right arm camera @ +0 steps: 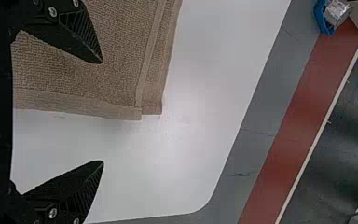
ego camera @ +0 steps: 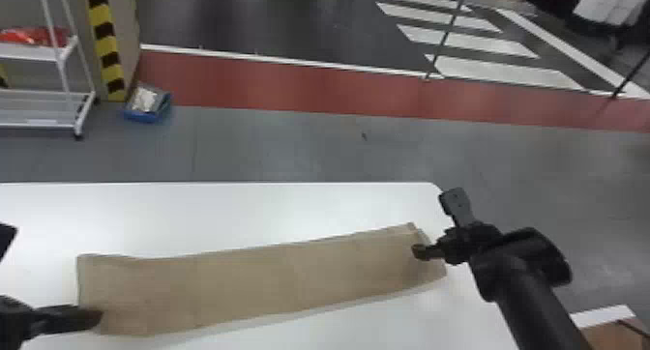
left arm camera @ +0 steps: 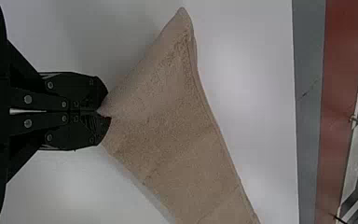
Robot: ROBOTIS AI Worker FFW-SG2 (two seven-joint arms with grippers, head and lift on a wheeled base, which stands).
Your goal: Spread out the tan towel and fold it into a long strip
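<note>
Left end effector (left arm camera: 103, 112) pinches tan towel (ego camera: 261, 281); right end effector (right arm camera: 102, 112) spread at opposite end. Recommend matching near-edge grip, then even, gentle tension.

A white worktop (ego camera: 251, 206) with a rounded corner stands on a grey floor (ego camera: 300, 146). Beyond it runs a red floor band (ego camera: 290, 90), edged by a white line (ego camera: 300, 62); past that, dark flooring (ego camera: 290, 20) carries white diagonal stripes (ego camera: 503, 73). At left, a white wheeled rack (ego camera: 36, 53) stands near yellow-and-black hazard tape (ego camera: 109, 49) and a blue bin (ego camera: 140, 116). Soft light reflects off the floor.
</note>
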